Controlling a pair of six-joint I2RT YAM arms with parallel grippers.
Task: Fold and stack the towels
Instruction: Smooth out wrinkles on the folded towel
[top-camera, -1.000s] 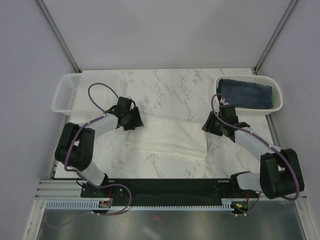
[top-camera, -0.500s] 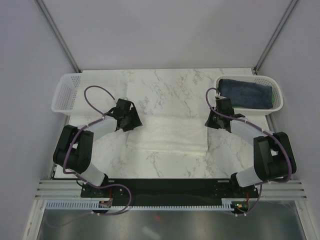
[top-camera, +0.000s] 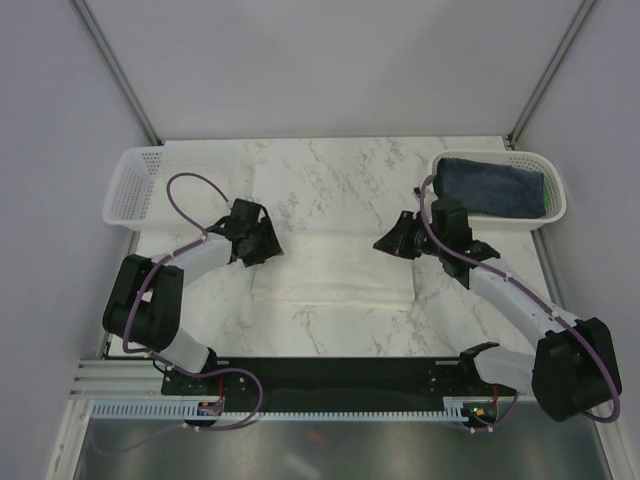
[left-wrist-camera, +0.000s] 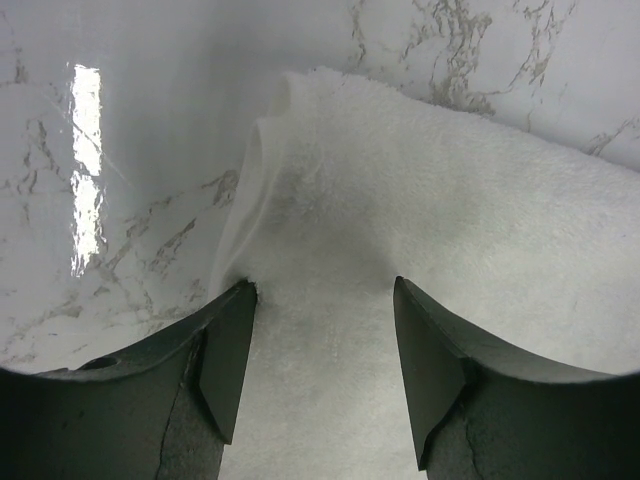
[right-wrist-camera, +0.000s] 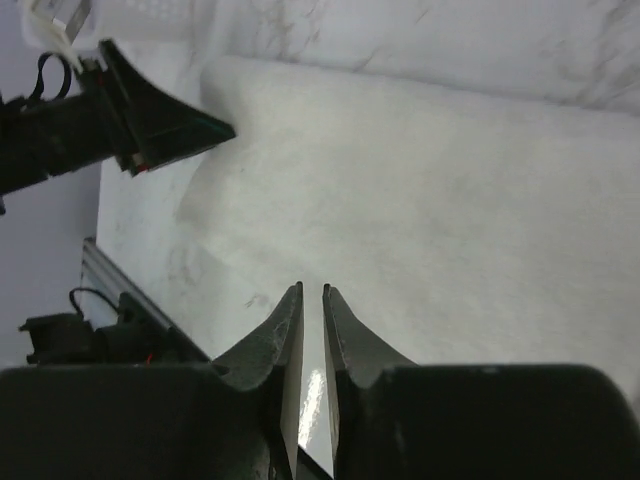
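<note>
The cream-white towel (top-camera: 335, 272) lies folded flat on the marble table; it also shows in the left wrist view (left-wrist-camera: 450, 200) and the right wrist view (right-wrist-camera: 420, 180). My left gripper (top-camera: 262, 240) is open over the towel's far left corner, with nothing held between its jaws (left-wrist-camera: 325, 290). My right gripper (top-camera: 388, 243) hovers over the towel's far right part, shut and empty (right-wrist-camera: 312, 290). The navy-blue towel (top-camera: 490, 188) lies folded in the right basket. The green towel shows partly under the navy-blue one.
A white mesh basket (top-camera: 553, 190) holding the navy towel stands at the far right. A second white mesh basket (top-camera: 128, 190) stands at the far left. The left gripper's fingers (right-wrist-camera: 160, 120) show in the right wrist view. Grey walls enclose the table.
My right gripper has moved left from the towel's right edge to over its far right part. The towel's near edge has settled flatter. My left gripper has barely moved.
</note>
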